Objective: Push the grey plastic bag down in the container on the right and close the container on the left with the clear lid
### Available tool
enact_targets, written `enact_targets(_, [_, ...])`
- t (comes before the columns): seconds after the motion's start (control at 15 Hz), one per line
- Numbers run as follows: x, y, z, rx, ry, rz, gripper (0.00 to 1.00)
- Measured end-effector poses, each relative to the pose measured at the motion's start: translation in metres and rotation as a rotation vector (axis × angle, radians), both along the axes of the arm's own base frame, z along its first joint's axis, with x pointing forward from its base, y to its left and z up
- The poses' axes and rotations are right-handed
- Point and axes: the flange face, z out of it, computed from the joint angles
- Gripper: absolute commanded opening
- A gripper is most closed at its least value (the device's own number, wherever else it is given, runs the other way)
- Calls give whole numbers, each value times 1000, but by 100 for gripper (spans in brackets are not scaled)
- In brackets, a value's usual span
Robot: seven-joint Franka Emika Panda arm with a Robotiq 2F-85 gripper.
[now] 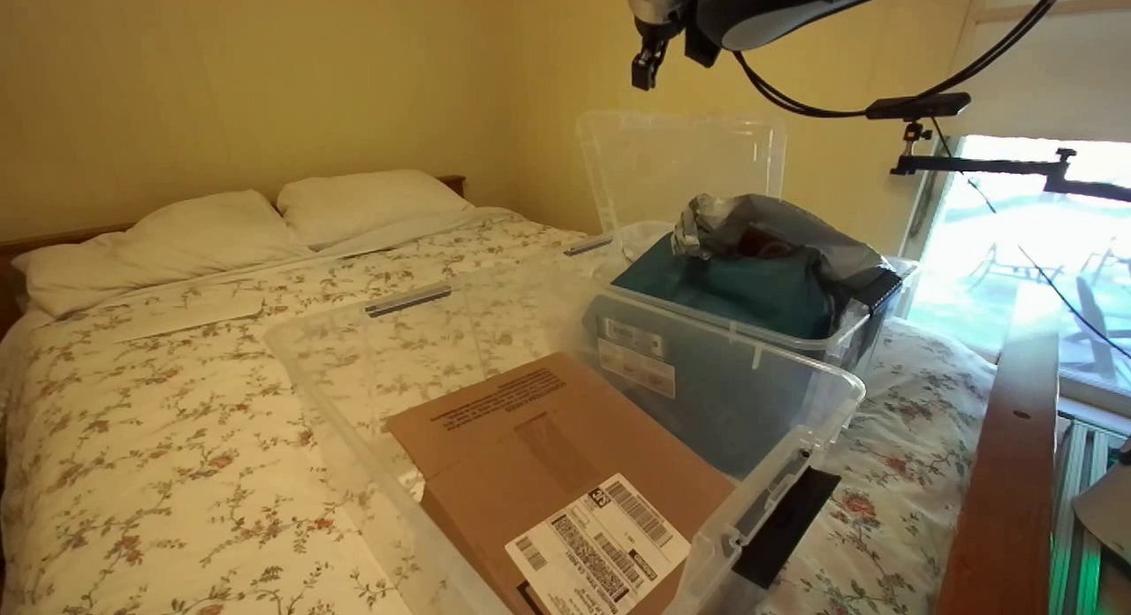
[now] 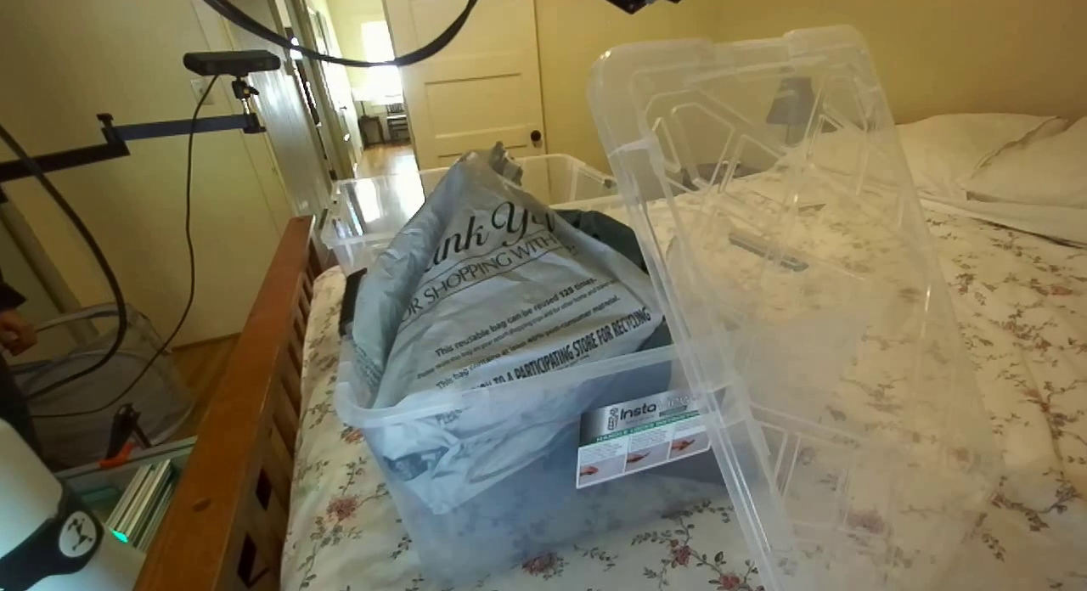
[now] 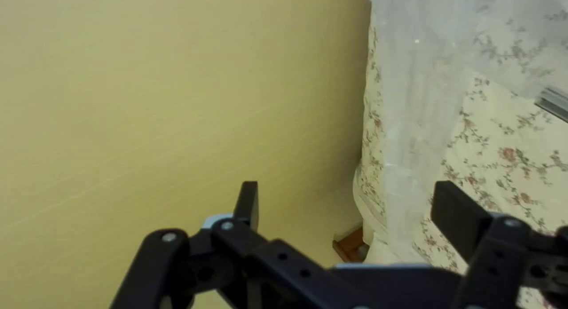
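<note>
Grey plastic bag (image 2: 501, 319) heaped above the rim of a see-through container (image 2: 501, 519), apparently yet to be pushed down. For a good push, probably best to bring the jaws together first, then press slowly straight down on the peak. In an exterior view, above the upright clear lid (image 1: 689, 164): jaws wide apart, with no hold on anything. Below them and to the right, well apart: the bag.

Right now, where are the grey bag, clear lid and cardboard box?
Grey bag (image 2: 518, 306), in an exterior view: printed side.
Clear lid (image 2: 811, 311), in an exterior view: middle.
Cardboard box (image 1: 574, 460), in an exterior view: top face.
</note>
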Motion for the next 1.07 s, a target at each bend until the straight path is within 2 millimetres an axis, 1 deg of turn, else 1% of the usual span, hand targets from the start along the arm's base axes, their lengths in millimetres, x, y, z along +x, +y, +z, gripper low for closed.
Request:
enact_targets(0.07, [6, -6, 4, -2, 1, -10, 100])
enact_targets(0.13, [7, -7, 3, -2, 2, -13, 100])
enact_targets(0.33, [5, 1, 1, -2, 3, -1, 100])
enact_targets(0.53, [8, -5, -7, -6, 42, 11, 100])
enact_targets(0.73, [22, -28, -21, -7, 141, 69, 100])
enact_targets(0.93, [39, -63, -29, 24, 256, 138, 100])
enact_targets(1.07, [47, -85, -36, 24, 359, 163, 100])
